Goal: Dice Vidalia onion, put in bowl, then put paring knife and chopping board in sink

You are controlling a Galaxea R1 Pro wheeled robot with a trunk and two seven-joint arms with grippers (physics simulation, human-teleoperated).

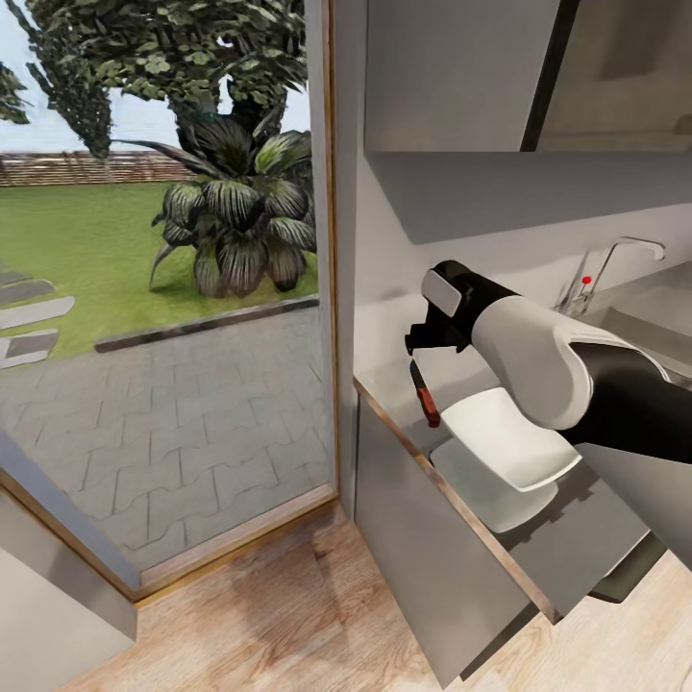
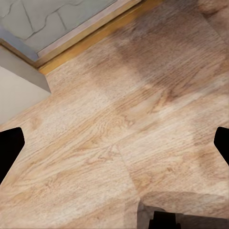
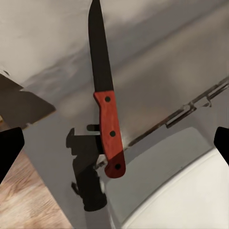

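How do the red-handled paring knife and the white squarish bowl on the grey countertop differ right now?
The red-handled paring knife is long and narrow with a dark pointed blade; the white squarish bowl is broad, shallow and round-cornered. The knife lies flat, its handle end close beside the bowl's rim; the bowl sits upright and looks empty. The knife lies under the open right gripper; the bowl is partly hidden by that arm. Both rest on the grey countertop.

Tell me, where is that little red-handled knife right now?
The paring knife lies flat on the grey countertop near its end by the glass door, just beside the white bowl, below the right arm's open fingers.
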